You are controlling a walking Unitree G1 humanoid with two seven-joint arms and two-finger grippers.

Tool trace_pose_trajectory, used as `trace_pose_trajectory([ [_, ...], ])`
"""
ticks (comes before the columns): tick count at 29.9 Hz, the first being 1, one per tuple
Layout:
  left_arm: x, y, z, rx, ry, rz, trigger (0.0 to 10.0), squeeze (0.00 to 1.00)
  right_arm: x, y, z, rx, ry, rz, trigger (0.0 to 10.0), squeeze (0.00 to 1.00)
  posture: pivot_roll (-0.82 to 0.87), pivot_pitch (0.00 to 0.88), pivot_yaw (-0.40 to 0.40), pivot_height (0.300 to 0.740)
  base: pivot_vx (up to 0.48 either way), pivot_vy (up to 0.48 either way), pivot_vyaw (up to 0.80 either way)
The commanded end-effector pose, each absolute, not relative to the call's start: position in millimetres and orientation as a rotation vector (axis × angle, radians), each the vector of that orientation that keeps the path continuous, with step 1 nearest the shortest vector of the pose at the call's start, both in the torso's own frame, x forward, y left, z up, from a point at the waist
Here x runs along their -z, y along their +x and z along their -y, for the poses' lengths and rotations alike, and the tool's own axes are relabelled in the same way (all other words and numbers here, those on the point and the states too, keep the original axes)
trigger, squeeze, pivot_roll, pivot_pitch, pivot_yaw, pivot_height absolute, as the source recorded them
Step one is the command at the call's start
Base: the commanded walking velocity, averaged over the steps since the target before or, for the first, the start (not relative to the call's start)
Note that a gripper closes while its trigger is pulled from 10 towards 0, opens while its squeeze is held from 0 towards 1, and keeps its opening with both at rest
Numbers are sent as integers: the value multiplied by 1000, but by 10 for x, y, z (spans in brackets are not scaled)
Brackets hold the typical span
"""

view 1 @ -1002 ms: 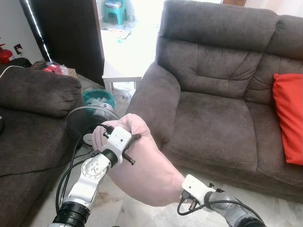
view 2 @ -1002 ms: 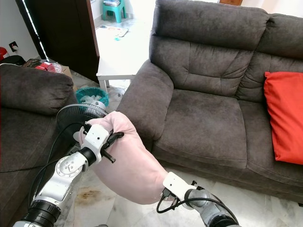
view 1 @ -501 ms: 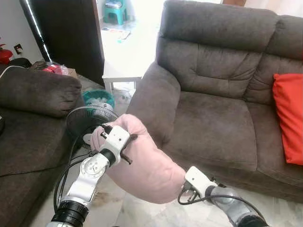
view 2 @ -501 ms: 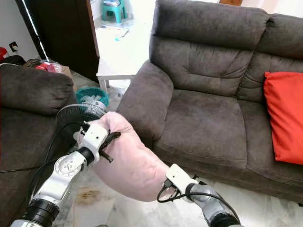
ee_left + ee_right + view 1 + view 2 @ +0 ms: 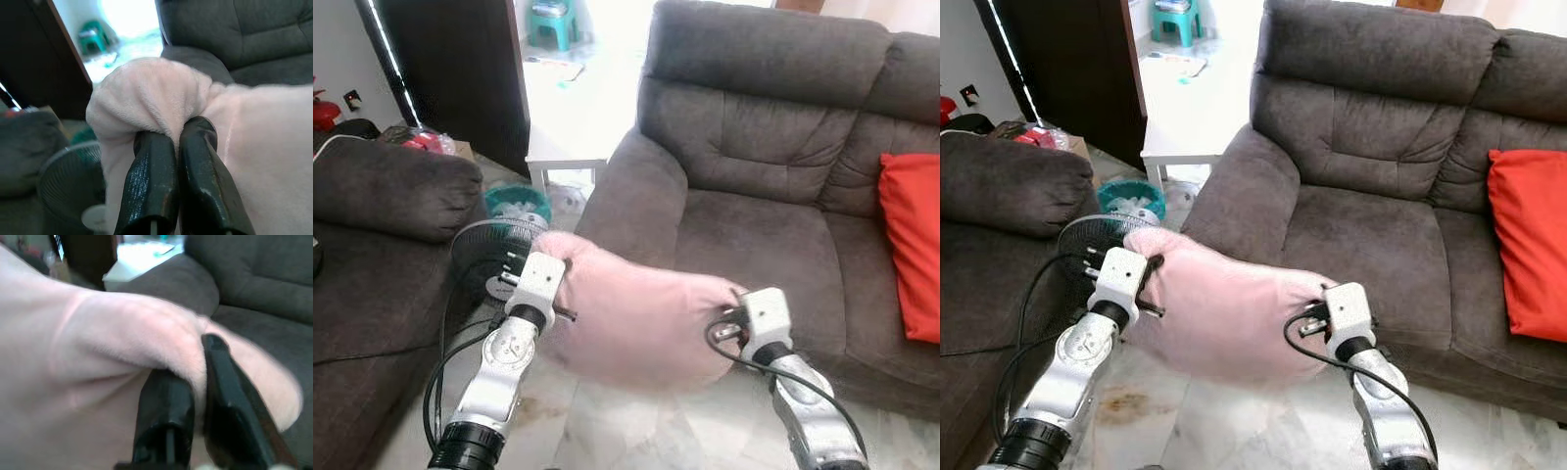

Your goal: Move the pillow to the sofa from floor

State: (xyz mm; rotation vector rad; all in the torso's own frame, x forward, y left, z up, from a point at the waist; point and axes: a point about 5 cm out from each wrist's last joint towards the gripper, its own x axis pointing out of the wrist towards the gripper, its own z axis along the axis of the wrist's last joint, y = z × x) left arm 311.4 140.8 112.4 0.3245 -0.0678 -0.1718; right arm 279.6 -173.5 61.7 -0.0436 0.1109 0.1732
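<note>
Pink pillow (image 5: pixel 636 318) is off the floor, slung between our two arms in front of the dark grey sofa (image 5: pixel 764 176), just short of the seat cushion edge and beside the armrest.

Handling: we judge it light, soft and plush. It sags in the middle and bunches where it's pinched, so it has no stiffness to push against. The fabric looks fuzzy rather than slick, and nothing is fragile. The best hold is a gathered fold at each end, which is what we have; a single-end grip would probably let it droop and drag.

Left end effector (image 5: pixel 168 134): fingers pressed together on a bunched corner of the pillow, fabric bulging over the tips. Left arm is raised, forearm angled up and forward, wrist near the standing fan (image 5: pixel 484 250).

Right end effector (image 5: pixel 195 362): fingers pinching a fold at the other end, with fabric between them. Right forearm is up and angled inward, wrist roughly level with the left one, so the pillow hangs about horizontal.

Next call: carry both ends forward over the seat, keeping clear of the red cushion (image 5: pixel 909 245) at the far right of the sofa.
</note>
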Motion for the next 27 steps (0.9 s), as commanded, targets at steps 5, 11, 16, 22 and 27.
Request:
trace_pose_trajectory([
  [5, -1235, 3067, -1307, 153, 360, 167, 10000, 0, -903, 2729, 1770, -83, 65, 25, 10000, 0, 127, 0, -81, 740, 0, 0, 0],
  [11, -1275, 3025, -1319, 113, 309, 201, 10000, 0, -1000, 2700, 1743, -31, 114, 79, 10000, 0, 131, 0, -83, 740, 0, 0, 0],
  [16, -1288, 3037, -1422, 82, 331, 206, 10000, 0, -1050, 2722, 1710, -31, 112, 85, 10000, 0, 128, 0, -84, 740, 0, 0, 0],
  [22, -1302, 3110, -1632, 39, 417, 209, 10000, 0, -1046, 2724, 1722, -35, 92, 74, 10000, 0, 128, 0, -88, 740, 0, 0, 0],
  [27, -1353, 3136, -1700, 23, 414, 216, 10000, 0, -1038, 2725, 1727, -37, 82, 68, 10000, 0, 130, 0, -88, 740, 0, 0, 0],
])
